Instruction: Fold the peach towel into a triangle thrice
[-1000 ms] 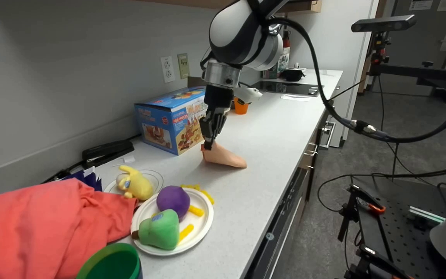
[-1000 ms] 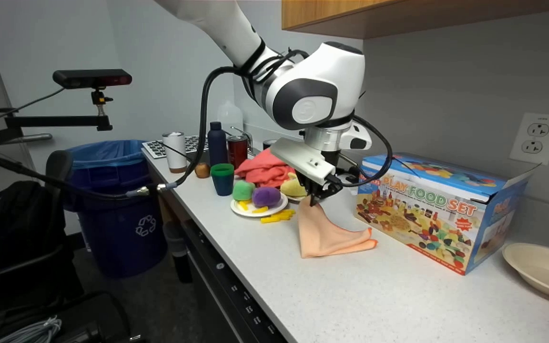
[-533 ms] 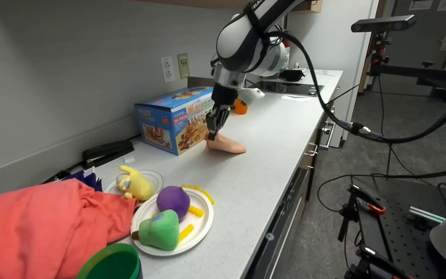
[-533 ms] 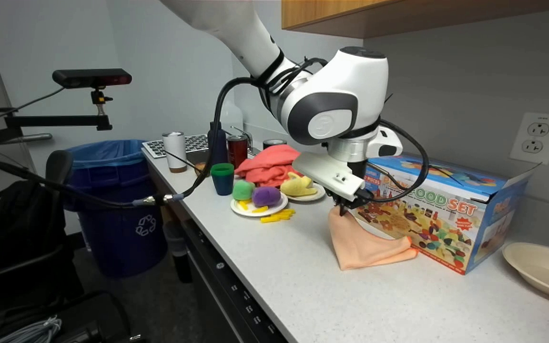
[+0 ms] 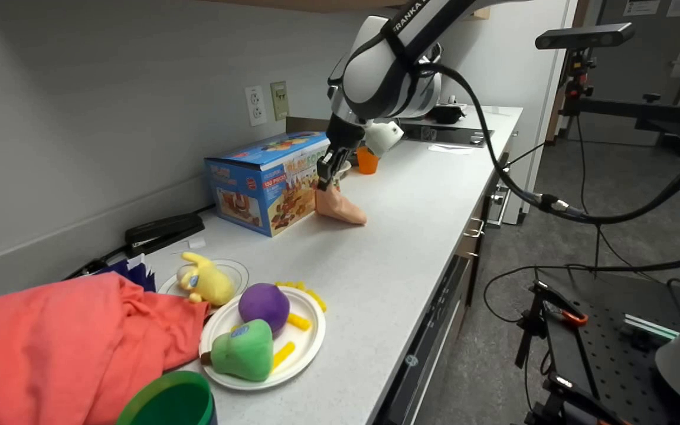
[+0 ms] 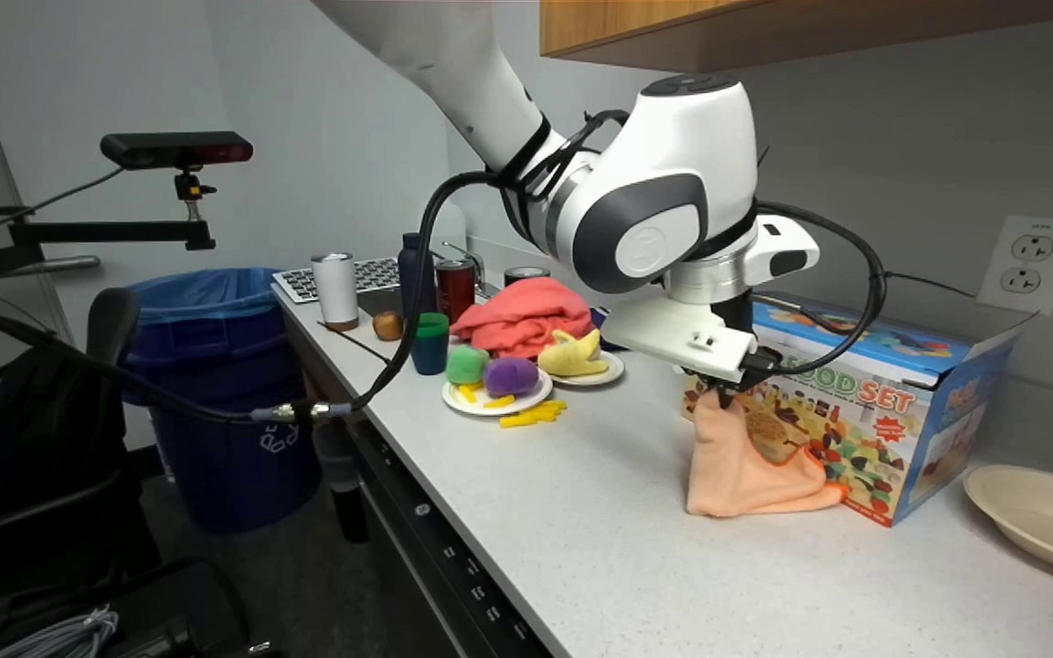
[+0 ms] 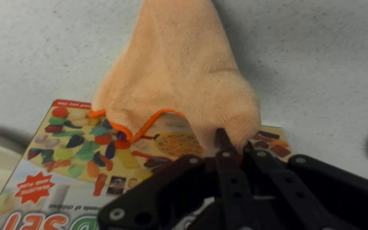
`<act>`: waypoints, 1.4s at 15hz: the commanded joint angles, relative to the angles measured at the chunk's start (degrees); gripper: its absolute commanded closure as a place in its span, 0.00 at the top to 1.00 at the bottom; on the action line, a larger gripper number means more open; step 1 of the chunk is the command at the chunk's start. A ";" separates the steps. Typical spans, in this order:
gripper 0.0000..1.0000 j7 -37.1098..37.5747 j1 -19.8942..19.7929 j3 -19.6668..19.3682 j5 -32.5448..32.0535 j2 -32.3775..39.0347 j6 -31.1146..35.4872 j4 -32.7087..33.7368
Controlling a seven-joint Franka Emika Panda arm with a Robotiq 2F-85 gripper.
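closest in an exterior view sits a beige bowl [image 6: 1043,512], near the end of the play food set box [image 6: 860,434], and right there is the action! the peach towel [image 6: 732,475], just beside the box's printed side, has one end hoisted off the white counter [image 6: 673,585], and the pincer [image 6: 725,397] is clamped on that end; the wrist view shows dark fingers [image 7: 223,140] pinching cloth between them. the rest of the towel lies on the counter, doubled over, orange-hemmed edge facing the box. towel against cardboard? can't tell if they touch.

farther along, yellow sticks [image 6: 531,414] lie beside a white plate [image 6: 531,400], and what a load: a purple toy [image 6: 510,376], a green pear toy [image 6: 466,365], more sticks. just past it, a yellow plush [image 6: 572,356] rests on a second plate [image 6: 616,367]. next up, a heaped coral-red cloth [image 6: 526,315], with a green-rimmed cup [image 6: 431,347] near it. deeper again, a dark red container [image 6: 455,291] and a white tumbler [image 6: 335,291].
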 commanded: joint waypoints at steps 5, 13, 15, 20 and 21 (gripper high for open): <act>0.02 20.07 11.31 -15.98 -26.72 0.94 10.15 -3.16; 0.72 32.80 19.34 -27.93 -38.89 3.31 9.09 -2.30; 0.85 35.23 21.74 -29.78 -40.70 3.39 9.40 -2.71; 1.00 38.53 25.17 -30.56 -41.24 1.21 7.12 -3.75; 1.00 38.60 25.28 -29.78 -40.34 0.23 6.48 -4.17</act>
